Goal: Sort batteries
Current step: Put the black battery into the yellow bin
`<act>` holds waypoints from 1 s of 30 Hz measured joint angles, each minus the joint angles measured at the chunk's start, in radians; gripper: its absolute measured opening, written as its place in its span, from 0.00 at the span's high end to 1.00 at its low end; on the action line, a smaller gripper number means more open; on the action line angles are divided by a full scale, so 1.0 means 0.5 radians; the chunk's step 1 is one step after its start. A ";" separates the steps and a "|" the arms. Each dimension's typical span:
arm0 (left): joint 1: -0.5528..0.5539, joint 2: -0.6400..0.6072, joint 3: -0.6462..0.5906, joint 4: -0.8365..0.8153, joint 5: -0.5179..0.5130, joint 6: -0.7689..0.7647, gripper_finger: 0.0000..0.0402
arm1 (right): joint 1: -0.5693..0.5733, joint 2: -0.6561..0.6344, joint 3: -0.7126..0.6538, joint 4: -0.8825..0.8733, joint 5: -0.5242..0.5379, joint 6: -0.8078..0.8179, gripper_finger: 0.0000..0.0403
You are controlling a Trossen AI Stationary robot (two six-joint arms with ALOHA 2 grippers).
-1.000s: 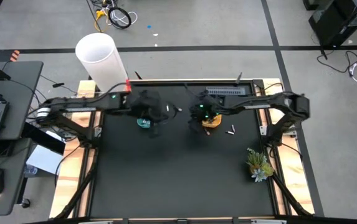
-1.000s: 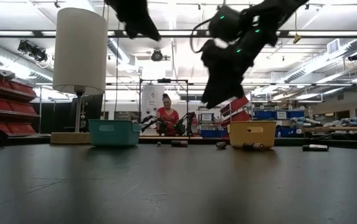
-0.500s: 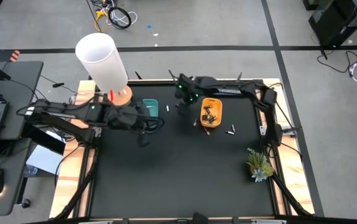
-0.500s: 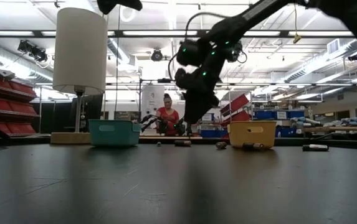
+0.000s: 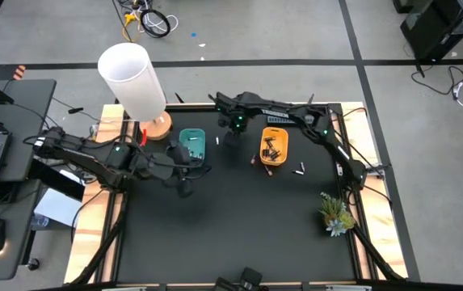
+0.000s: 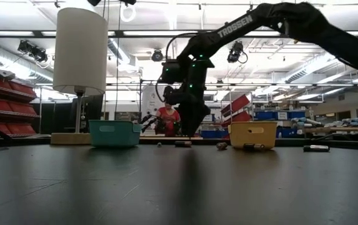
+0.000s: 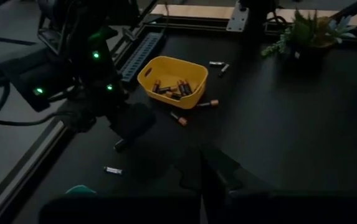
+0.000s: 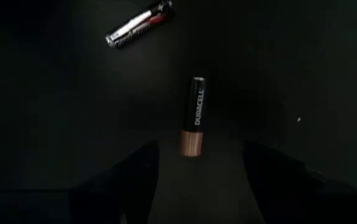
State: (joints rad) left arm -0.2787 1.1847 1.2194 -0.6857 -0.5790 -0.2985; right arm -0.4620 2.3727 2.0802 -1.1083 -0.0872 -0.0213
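Black and matte, the surface (image 5: 231, 226) fills a wooden frame, with grey floor all round it and a workshop of shelves and strip lights beyond. Biggest on the frame is a tall white cylinder (image 5: 131, 79) on its wooden base, standing at the corner just beside the teal tray (image 5: 191, 141). That teal tray is my landmark. Across a bare strip from it sits the yellow tray (image 5: 274, 145), a handful of dark batteries (image 7: 169, 90) lying inside. Far past the yellow tray, near the opposite edge, a small potted plant (image 5: 336, 214) stands on the surface.

From the low view a person in red (image 6: 167, 117) shows in the room behind, well beyond the trays.

Reaching from the far side, the right arm hangs its right pincer (image 5: 233, 133) over the strip between the teal tray and the yellow one. Its two fingers (image 8: 128, 180) stand wide apart, holding nothing, and a dark battery (image 8: 194, 115) with a copper end lies on the surface right between them. A silvery battery (image 8: 138, 25) with red on it lies just beyond that one, apart from it. The left pincer (image 5: 184, 187) hovers on the near side of the teal tray, closed tight and empty.

More loose batteries lie near the yellow tray: two copper-ended ones (image 7: 206, 104) just beside it, and a pale pair (image 5: 300, 169) further from the teal tray.
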 joint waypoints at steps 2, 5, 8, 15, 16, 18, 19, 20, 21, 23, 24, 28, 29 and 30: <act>-0.009 0.000 0.000 0.002 -0.031 -0.012 0.98 | 0.007 0.038 0.067 -0.064 0.000 0.025 0.41; -0.023 -0.015 0.000 0.001 -0.085 -0.029 0.98 | 0.018 0.091 0.110 -0.086 0.022 0.053 0.41; -0.024 -0.041 0.002 0.000 -0.105 -0.031 0.98 | 0.029 0.129 0.118 -0.081 0.030 0.093 0.42; -0.024 -0.089 0.001 -0.046 -0.113 -0.041 0.98 | 0.036 0.129 0.121 -0.060 0.078 0.086 0.46; -0.024 -0.097 0.002 -0.047 -0.113 -0.041 0.98 | 0.036 0.129 0.121 -0.061 0.079 0.080 0.47; -0.024 -0.108 0.002 -0.048 -0.113 -0.041 0.98 | 0.035 0.129 0.121 -0.070 0.074 0.066 0.49; -0.024 -0.113 0.002 -0.049 -0.113 -0.040 0.98 | 0.035 0.129 0.121 -0.077 0.045 0.044 0.50; -0.024 -0.122 0.001 -0.051 -0.113 -0.038 0.98 | 0.036 0.129 0.120 -0.080 0.003 0.019 0.51; -0.024 -0.130 0.002 -0.055 -0.113 -0.032 0.98 | 0.045 0.129 0.121 -0.083 -0.026 -0.010 0.52; -0.024 -0.143 0.002 -0.053 -0.114 -0.008 0.98 | 0.069 0.129 0.147 -0.116 -0.114 -0.060 0.53; -0.024 -0.150 0.001 -0.056 -0.114 0.007 0.98 | 0.082 0.129 0.159 -0.116 -0.169 -0.064 0.54; -0.024 -0.168 0.002 -0.065 -0.114 0.015 0.98 | 0.140 0.129 0.259 -0.253 -0.229 -0.002 0.54; -0.024 -0.172 0.002 -0.072 -0.115 0.014 0.98 | 0.154 0.129 0.315 -0.312 -0.241 -0.001 0.55; -0.024 -0.176 0.002 -0.089 -0.115 0.014 0.98 | 0.168 0.129 0.376 -0.353 -0.237 -0.002 0.55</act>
State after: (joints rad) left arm -0.2905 1.0966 1.2201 -0.7300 -0.6363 -0.2916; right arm -0.3782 2.4371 2.2682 -1.2847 -0.2057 -0.0221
